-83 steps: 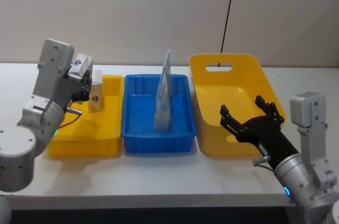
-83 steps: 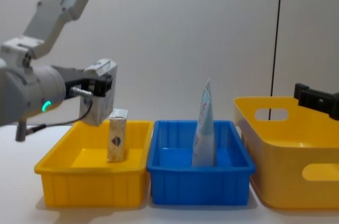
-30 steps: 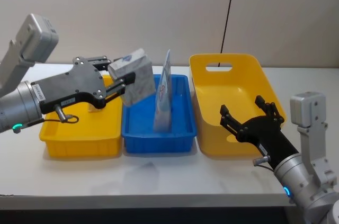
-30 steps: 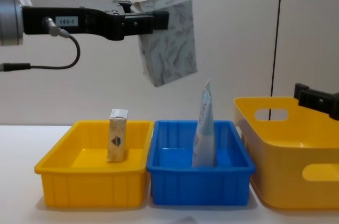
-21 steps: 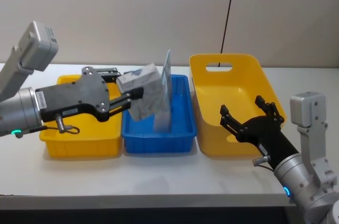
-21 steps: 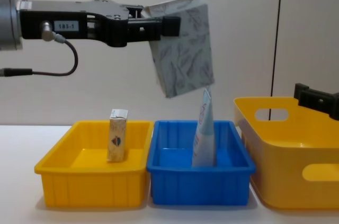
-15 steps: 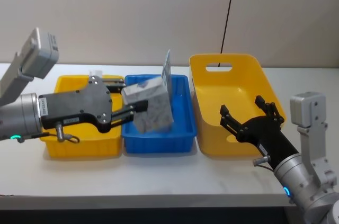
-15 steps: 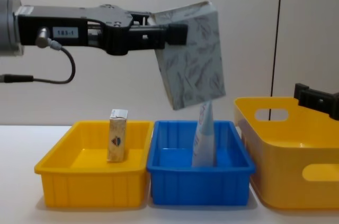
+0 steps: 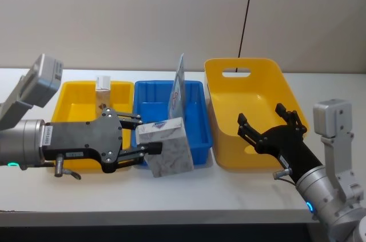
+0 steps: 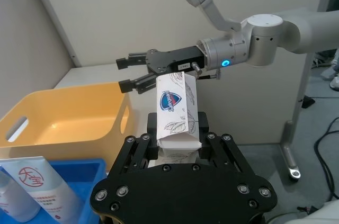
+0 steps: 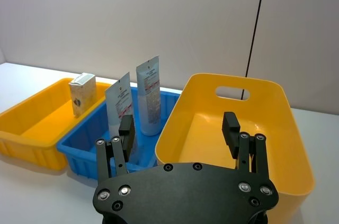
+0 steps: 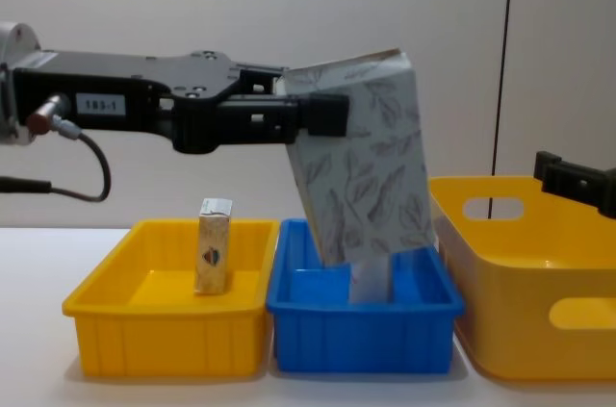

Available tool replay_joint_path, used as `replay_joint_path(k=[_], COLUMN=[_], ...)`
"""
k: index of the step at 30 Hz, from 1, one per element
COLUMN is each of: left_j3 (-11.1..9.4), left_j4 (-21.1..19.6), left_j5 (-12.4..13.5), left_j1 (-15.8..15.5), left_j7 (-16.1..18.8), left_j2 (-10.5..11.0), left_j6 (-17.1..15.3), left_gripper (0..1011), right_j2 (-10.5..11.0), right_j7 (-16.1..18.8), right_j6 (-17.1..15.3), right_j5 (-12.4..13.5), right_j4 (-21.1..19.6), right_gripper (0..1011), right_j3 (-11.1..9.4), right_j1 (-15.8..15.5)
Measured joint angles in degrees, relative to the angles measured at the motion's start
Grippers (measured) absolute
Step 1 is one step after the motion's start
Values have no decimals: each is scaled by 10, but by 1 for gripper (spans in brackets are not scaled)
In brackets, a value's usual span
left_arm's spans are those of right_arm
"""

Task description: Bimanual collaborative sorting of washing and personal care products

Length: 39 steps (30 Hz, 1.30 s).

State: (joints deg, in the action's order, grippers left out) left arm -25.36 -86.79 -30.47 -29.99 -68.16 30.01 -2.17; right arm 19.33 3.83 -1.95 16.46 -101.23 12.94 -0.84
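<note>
The desk (image 9: 189, 196) carries three bins in a row. The deep yellow bin (image 9: 223, 139) sits right of the blue bin (image 9: 150, 110), and the shallow yellow bin (image 9: 77, 102) sits left of it. My right gripper (image 9: 266, 119) hangs spread over the deep bin, right of the blue bin. My left gripper (image 9: 147, 134) pinches a leaf-printed carton (image 9: 168, 153), tilted in the air at the blue bin's near edge. A tall tube (image 9: 178, 90) stands inside the blue bin. A small carton (image 9: 103, 90) stands upright in the bin to its left.
</note>
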Motion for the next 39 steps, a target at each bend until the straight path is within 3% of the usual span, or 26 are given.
replay_joint_path(k=[16,23,39], left_j3=[4,6,8], left_j4=[1,0,-1], left_j5=[-15,-18,-20], left_j1=[18,21,25], left_j7=[-6,-6,-6], left_j2=[20,24,29], left_j6=[21,26,30], left_gripper=[363,363,363], right_j2=[0,8,48], right_j7=[2,24,147], right_j6=[-1,-4,17], right_j5=[0,10,65], right_j4=[0,-1,23], right_gripper=[1000,1000,1000], right_j3=[-1,-4,-15], right_j1=[0,7,43])
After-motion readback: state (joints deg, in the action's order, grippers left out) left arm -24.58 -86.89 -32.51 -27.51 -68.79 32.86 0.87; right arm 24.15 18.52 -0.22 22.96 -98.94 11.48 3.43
